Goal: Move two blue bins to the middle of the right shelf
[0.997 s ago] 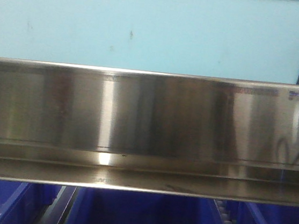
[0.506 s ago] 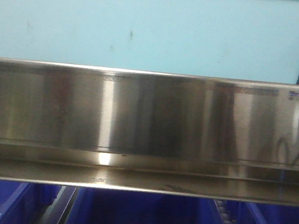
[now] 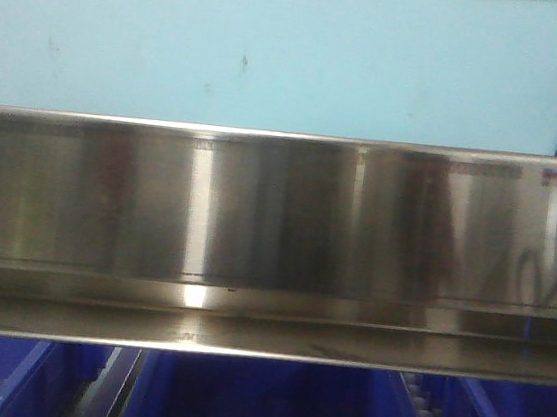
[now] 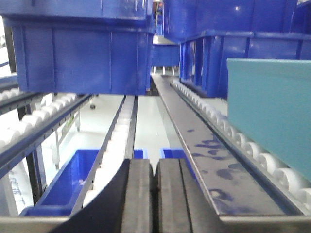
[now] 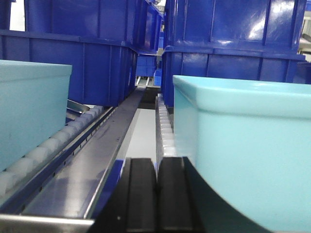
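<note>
Steel rail [image 3: 257, 216]: dark reflections [image 3: 427, 226] farther right.

Pale blue bins [image 5: 243, 160] apparently on steel roller shelf [image 3: 277, 218]

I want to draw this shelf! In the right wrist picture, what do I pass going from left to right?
First a pale cyan-blue plastic bin → row of white rollers → flat grey metal rail → black right gripper, shut → second pale cyan-blue plastic bin.

bins [image 5: 233, 160]: pale cyan | rail [image 3: 277, 218]: brushed silver | crates [image 4: 77, 58]: dark blue | rollers [image 4: 116, 141]: white
</note>
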